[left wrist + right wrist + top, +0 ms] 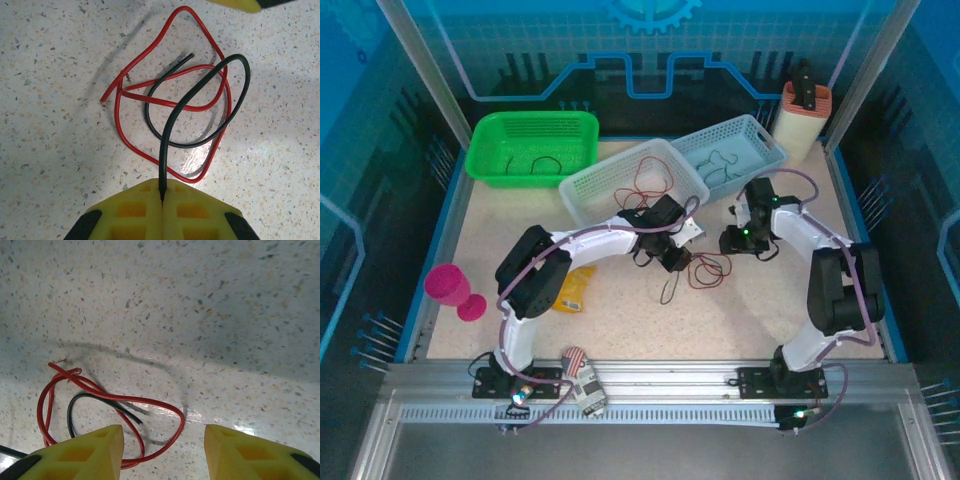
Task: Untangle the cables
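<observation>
- Left pincer [162,197] clamped shut on the black cable [163,170].
- The black cable rises from the jaws and loops across the red cable [186,8], crossing it several times.
- Red cable lies on the speckled bench [50,175], mid-bench.
- Right pincer [164,450] open, nothing between its jaws, just beside the red cable.
- More thin cables lie in the green basket [485,150], white basket [585,190] and blue basket [770,150].

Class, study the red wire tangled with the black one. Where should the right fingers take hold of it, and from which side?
Probably its outer bow, the curve nearest the right gripper: there the red wire is clear of the black wire pinched in the left fingers. It lies flat, so come straight down, fingers straddling it.
</observation>
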Tool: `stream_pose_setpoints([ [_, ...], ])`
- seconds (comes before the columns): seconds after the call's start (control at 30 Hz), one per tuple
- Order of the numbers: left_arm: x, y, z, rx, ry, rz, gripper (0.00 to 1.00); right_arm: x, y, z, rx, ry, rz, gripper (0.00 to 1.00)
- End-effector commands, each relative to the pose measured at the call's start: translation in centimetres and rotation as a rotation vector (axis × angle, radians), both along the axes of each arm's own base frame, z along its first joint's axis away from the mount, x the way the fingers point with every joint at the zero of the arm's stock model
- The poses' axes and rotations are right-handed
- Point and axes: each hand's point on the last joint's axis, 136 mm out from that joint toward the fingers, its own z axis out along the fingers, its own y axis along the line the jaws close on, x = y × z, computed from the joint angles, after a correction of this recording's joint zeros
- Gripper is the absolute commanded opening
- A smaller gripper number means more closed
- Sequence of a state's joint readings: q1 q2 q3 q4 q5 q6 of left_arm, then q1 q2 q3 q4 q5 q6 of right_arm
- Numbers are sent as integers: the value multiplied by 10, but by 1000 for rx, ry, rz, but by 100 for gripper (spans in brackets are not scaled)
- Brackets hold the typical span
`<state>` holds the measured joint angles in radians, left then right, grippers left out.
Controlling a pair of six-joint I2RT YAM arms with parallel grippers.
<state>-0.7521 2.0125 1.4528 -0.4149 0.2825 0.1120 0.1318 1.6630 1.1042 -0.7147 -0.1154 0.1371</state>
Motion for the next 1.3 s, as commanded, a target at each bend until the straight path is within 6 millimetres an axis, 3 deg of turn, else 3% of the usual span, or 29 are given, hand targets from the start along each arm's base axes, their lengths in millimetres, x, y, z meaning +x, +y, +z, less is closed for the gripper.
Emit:
stream_pose_setpoints([
  [0.0,-11,4,8,-3,10,-31,0,-6,11,-2,14,38,99,49],
  [0.4,-13,8,6,10,20,-19,0,-6,23,-27,-49,101,236,50],
  [0.53,-14,9,4,12,25,-15,0,-3,11,-41,-161,142,229,48],
  [0.77,-13,11,3,24,24,-10,0,-2,12,-49,-246,120,303,44],
  [0.9,-14,11,4,25,29,-5,0,-1,12,-46,-256,100,311,37],
  [1.03,-13,12,1,27,34,7,0,-4,9,-40,-294,75,331,20],
  [1.2,-12,11,0,20,39,27,0,-12,11,-22,-303,10,305,2],
  [1.27,-12,10,0,14,43,31,0,-14,13,-14,-293,-14,294,0],
])
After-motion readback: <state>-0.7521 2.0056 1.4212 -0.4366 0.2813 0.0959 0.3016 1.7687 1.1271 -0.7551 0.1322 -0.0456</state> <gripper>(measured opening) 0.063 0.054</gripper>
